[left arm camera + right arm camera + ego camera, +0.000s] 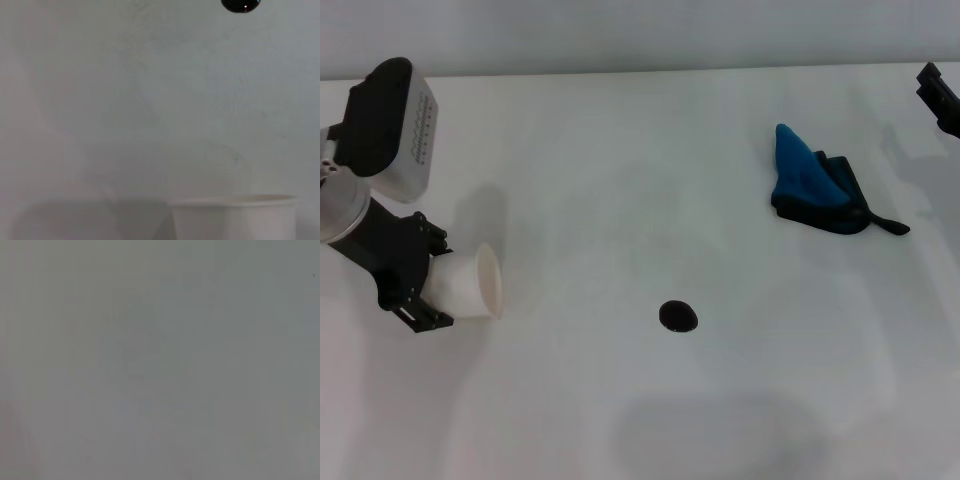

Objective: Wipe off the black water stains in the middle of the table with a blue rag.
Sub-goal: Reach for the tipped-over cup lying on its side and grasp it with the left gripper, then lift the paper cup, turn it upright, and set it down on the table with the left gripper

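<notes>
One blue rag [818, 186] on table [640, 130], peak points away, tail toward right | black spot [678, 316] mid | left pincer [440, 285] grips cup [470, 282] | right pincer [940, 95] state unclear

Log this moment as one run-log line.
left gripper: holding white paper cup | black stain: unwiped | blue rag: untouched | right gripper: far edge

Black left arm [380, 250], white housing, silver joint.
</notes>
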